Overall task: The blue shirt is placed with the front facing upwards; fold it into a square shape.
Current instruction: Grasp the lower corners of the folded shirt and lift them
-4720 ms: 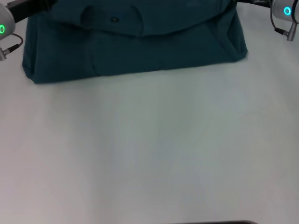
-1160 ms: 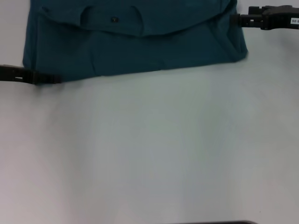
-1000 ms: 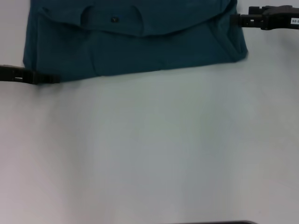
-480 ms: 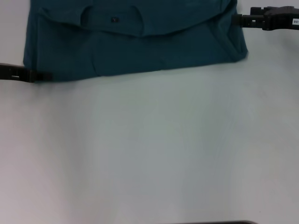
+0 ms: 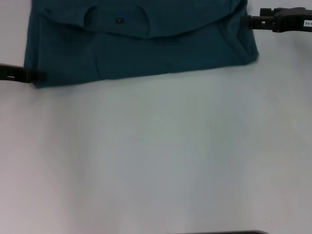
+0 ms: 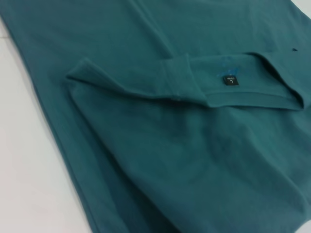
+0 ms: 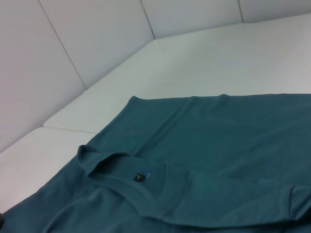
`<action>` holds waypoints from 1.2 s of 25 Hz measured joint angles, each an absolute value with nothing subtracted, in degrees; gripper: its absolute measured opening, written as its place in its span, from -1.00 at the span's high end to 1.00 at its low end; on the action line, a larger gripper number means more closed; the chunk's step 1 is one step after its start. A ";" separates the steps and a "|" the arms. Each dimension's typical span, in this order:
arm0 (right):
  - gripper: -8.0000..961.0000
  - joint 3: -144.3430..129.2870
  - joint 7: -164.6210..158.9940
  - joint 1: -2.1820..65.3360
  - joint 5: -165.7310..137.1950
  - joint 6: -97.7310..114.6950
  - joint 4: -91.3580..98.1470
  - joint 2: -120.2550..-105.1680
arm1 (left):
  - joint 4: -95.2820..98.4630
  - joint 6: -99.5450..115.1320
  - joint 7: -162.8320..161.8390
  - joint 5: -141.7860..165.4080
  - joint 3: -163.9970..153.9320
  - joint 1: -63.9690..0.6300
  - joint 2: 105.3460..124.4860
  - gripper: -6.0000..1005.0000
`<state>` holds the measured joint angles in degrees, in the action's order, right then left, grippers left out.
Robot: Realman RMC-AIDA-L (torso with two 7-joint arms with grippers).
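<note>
The blue shirt (image 5: 146,44) lies folded into a wide band at the far side of the white table, collar and small black neck label (image 5: 119,20) facing up. My left gripper (image 5: 41,75) lies low at the shirt's near left corner, its tip touching the cloth edge. Over at the shirt's right edge, near the folded sleeve, my right gripper (image 5: 246,21) points inward at the fabric. The left wrist view shows the blue shirt (image 6: 170,145) with a folded sleeve beside the collar and label (image 6: 230,80). In the right wrist view the blue shirt (image 7: 218,160) shows its collar.
The white table (image 5: 156,156) stretches bare from the shirt to the near edge, where a dark strip (image 5: 224,232) shows. White padded wall panels (image 7: 97,39) rise behind the table's far side.
Both grippers moved to the shirt's sides since the earliest frame. In the last second the left gripper drew back leftward and slightly away along the corner; the right gripper barely moved.
</note>
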<state>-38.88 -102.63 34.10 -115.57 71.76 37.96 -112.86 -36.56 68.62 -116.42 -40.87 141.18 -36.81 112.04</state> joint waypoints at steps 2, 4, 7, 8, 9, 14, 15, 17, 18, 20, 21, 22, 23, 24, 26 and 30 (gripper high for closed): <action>-0.89 -38.85 -102.68 34.10 -115.57 71.71 37.93 -112.86 | -36.57 68.93 -116.68 -40.86 141.18 -36.83 111.95 0.62; -0.89 -38.84 -102.72 34.07 -115.53 71.67 37.88 -112.86 | -36.57 69.00 -116.88 -40.80 141.17 -36.87 111.90 0.71; -0.89 -38.84 -102.74 34.04 -115.54 71.59 37.87 -112.92 | -36.57 68.83 -117.30 -40.63 140.93 -36.96 111.83 0.84; -0.89 -38.84 -102.75 34.04 -115.56 71.57 37.87 -112.97 | -36.56 68.71 -117.35 -40.61 140.91 -36.96 111.82 0.89; -0.89 -38.84 -102.74 34.04 -115.58 71.56 37.87 -113.02 | -36.57 68.64 -117.36 -40.61 140.92 -36.96 111.81 0.93; -0.89 -38.76 -102.75 33.99 -115.58 71.17 37.81 -113.12 | -36.57 68.47 -117.39 -40.60 141.13 -36.88 111.81 0.99; -0.89 -38.76 -102.75 33.97 -115.58 71.10 37.79 -113.12 | -36.56 68.44 -117.39 -40.60 141.15 -36.86 111.84 0.99; -0.89 -38.76 -102.79 33.92 -115.58 70.99 37.75 -113.12 | -36.56 68.42 -117.40 -40.60 141.19 -36.85 111.93 0.99; -0.88 -38.76 -102.93 33.91 -115.58 70.96 37.72 -113.12 | -36.56 68.40 -117.44 -40.60 141.20 -36.85 112.04 0.99; -0.88 -38.79 -103.56 33.91 -115.58 70.93 37.71 -113.11 | -36.55 68.38 -117.51 -40.60 141.17 -36.84 112.19 0.99; -0.88 -38.89 -104.14 33.91 -115.58 70.93 37.70 -113.07 | -36.53 68.38 -117.54 -40.60 141.11 -36.83 112.27 0.99; -0.88 -39.00 -105.18 33.91 -115.58 70.93 37.70 -112.98 | -36.50 68.37 -117.56 -40.60 141.07 -36.83 112.34 0.99; -0.88 -39.09 -106.18 33.93 -115.58 70.92 37.70 -112.84 | -36.48 68.37 -117.57 -40.61 141.07 -36.83 112.40 0.99; -0.88 -39.15 -107.54 33.97 -115.68 70.93 37.70 -112.67 | -36.47 68.37 -117.59 -40.66 141.10 -36.83 112.46 0.99; -0.88 -39.23 -110.67 34.21 -116.47 71.17 37.73 -112.16 | -36.47 68.43 -117.63 -40.89 141.15 -36.85 112.48 0.99; -0.88 -39.36 -118.82 35.34 -120.86 71.54 37.98 -110.77 | -36.30 68.80 -117.69 -41.01 141.16 -37.16 112.55 0.99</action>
<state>-39.36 -118.82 35.34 -120.86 71.54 37.98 -110.77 -36.30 68.80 -117.69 -41.01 141.16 -37.16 112.55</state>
